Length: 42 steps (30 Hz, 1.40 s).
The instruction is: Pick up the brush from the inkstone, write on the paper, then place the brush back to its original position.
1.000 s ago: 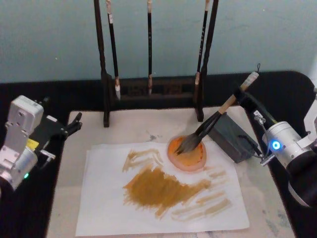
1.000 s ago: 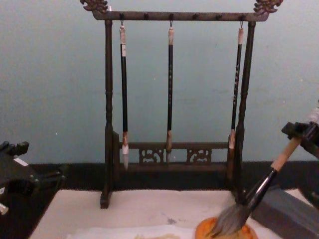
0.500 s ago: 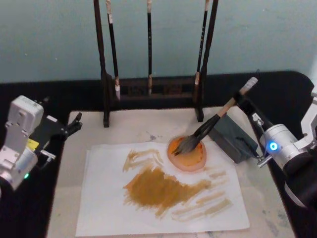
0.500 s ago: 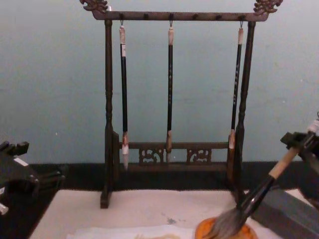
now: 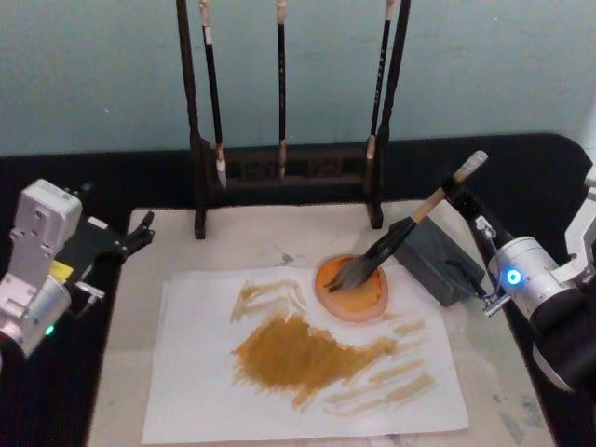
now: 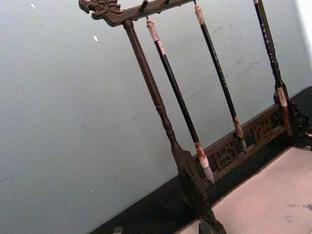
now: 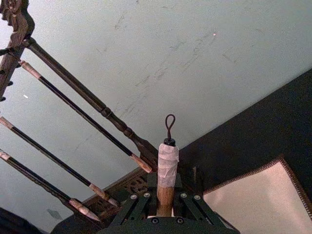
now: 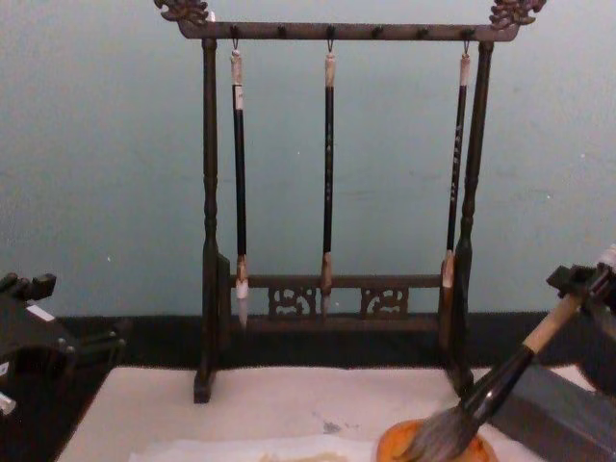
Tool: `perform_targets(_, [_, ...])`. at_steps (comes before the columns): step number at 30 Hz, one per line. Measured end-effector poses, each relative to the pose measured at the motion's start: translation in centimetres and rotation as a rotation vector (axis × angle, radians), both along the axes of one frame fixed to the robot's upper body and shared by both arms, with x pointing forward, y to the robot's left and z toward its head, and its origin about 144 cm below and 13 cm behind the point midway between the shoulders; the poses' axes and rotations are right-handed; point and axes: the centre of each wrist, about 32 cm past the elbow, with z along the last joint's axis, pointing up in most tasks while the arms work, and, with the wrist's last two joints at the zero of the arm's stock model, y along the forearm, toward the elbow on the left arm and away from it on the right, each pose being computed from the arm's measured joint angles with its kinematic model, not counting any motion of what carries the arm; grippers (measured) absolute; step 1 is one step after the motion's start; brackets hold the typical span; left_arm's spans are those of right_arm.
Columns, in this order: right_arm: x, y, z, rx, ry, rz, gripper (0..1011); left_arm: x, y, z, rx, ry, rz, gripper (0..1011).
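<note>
Obliquely tilted brush [image 5: 396, 237], bristles down-left in orange dish [image 5: 361, 304], handle up-right

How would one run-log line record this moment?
right end effector: shut on brush | tip: in orange dish | paper: brown strokes | left end effector: parked left

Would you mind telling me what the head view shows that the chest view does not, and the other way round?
Head view, not chest: the paper in full with its ochre strokes, and the blue light on the right arm. Chest view, not head: the rack's carved top bar, where the three thin brushes hang. Both: the right gripper shut on the brush, whose hair is down in the orange dish; the grey block; and the left gripper, parked at the left.
</note>
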Motion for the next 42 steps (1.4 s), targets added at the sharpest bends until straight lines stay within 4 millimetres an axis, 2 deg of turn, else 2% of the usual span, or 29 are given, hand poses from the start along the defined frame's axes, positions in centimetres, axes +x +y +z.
perform_targets(11, [0.0,0.01,0.02,0.001,-0.001,0.002,196,0.0,0.0,0.0,0.0,0.0,0.0,1010])
perform_targets(12, [0.0,0.01,0.02,0.001,-0.001,0.002,248,0.0,0.0,0.0,0.0,0.0,0.0,1010])
perform_targets(14, [0.0,0.0,0.02,0.001,-0.001,0.002,290,0.0,0.0,0.0,0.0,0.0,0.0,1010])
perform_targets(15, [0.0,0.0,0.02,0.001,-0.001,0.002,349,0.0,0.0,0.0,0.0,0.0,0.0,1010])
perform_targets(22, [0.01,-0.01,0.05,0.001,-0.002,0.003,531,0.0,0.0,0.0,0.0,0.0,0.0,1010])
perform_targets(24, [0.01,-0.01,0.06,0.001,-0.002,0.003,632,0.0,0.0,0.0,0.0,0.0,0.0,1010])
perform_targets(25, [0.01,-0.01,0.06,0.0,-0.003,0.003,632,0.0,0.0,0.0,0.0,0.0,0.0,1010])
perform_targets(29, [0.01,-0.01,0.06,0.0,-0.003,0.004,788,0.0,0.0,0.0,0.0,0.0,0.0,1010])
perform_targets(37, [0.01,-0.01,0.06,0.0,-0.002,0.004,989,0.0,0.0,0.0,0.0,0.0,0.0,1010])
perform_targets(42, [0.01,-0.01,0.06,0.0,-0.002,0.004,1000,0.0,0.0,0.0,0.0,0.0,0.0,1010])
